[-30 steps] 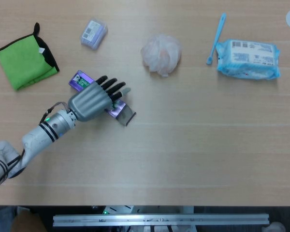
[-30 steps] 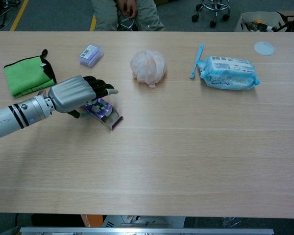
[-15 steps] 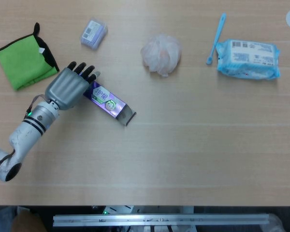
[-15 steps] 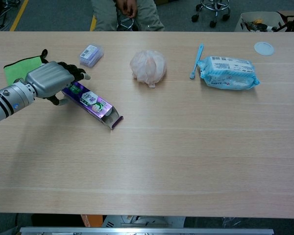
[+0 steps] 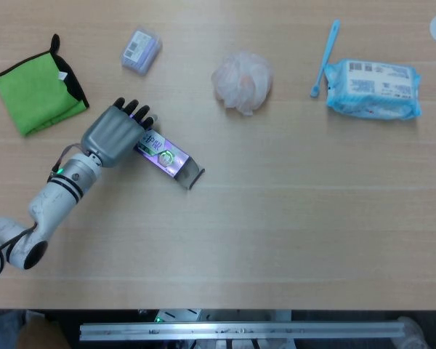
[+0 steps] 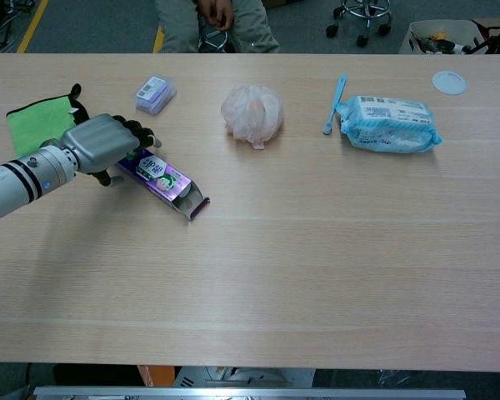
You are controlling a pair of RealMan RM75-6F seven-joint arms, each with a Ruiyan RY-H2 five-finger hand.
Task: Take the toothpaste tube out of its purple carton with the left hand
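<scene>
The purple carton point(image 5: 168, 157) point(image 6: 165, 178) lies flat and slanted on the table, left of centre. Its lower right end has an open flap point(image 5: 195, 177), and something pale and round shows just inside the opening in the chest view. My left hand point(image 5: 115, 134) point(image 6: 96, 143) is at the carton's upper left end. Its fingers curl over the top of the carton and the thumb sits against the near side, so it grips that end. The part of the carton under the hand is hidden. No view shows my right hand.
A green cloth point(image 5: 36, 91) lies just left of the hand. A small lilac box point(image 5: 141, 49) lies behind it. Further right are a pale mesh sponge point(image 5: 242, 80), a blue toothbrush point(image 5: 325, 58), a pack of wipes point(image 5: 373, 89) and a white lid point(image 6: 449, 81).
The left hand slid from the carton's middle to its upper left end, then shifted slightly back along it with the fingers curled over. The carton has stayed where it was.
</scene>
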